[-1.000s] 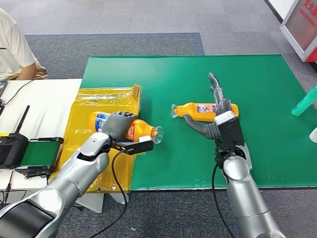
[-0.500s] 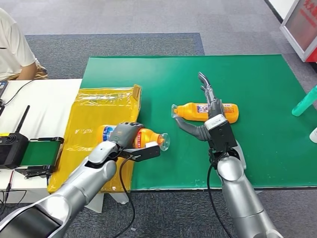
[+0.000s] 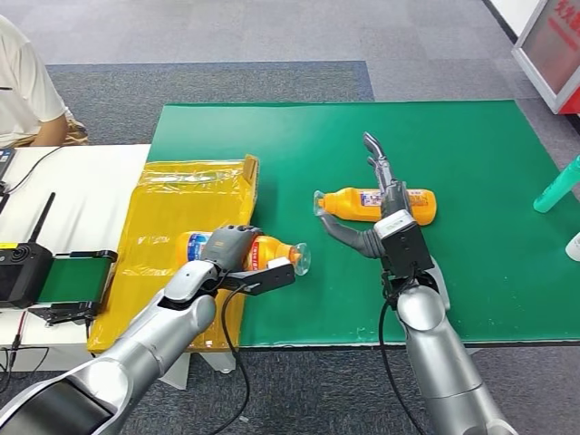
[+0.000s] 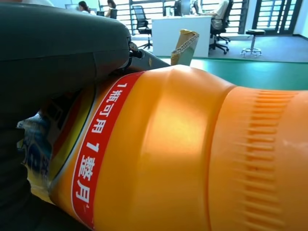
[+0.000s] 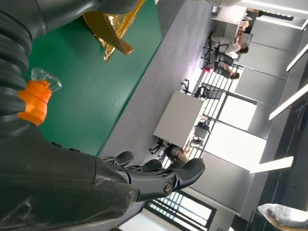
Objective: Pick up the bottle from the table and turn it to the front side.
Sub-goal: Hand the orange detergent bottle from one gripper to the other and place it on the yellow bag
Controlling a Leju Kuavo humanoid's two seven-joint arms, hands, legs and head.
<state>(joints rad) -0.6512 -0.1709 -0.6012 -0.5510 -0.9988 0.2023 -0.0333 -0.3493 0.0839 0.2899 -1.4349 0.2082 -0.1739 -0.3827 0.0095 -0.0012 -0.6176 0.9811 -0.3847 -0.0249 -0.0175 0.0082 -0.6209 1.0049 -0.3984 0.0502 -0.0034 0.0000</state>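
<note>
Left hand (image 3: pixel 229 246) grips an orange bottle (image 3: pixel 263 252) at lower centre-left of the head view, held sideways at the edge of the yellow bag (image 3: pixel 164 213), cap toward the green mat (image 3: pixel 478 154). Left wrist view: red label strip faces the camera. Pick-up looks done; release onto the yellow bag seems to be starting, front side not confirmed.

Right hand (image 3: pixel 383 208) is open, fingers spread over a second bottle (image 3: pixel 355 203) lying mid-frame on the tabletop; contact unclear. That one not yet lifted.
</note>
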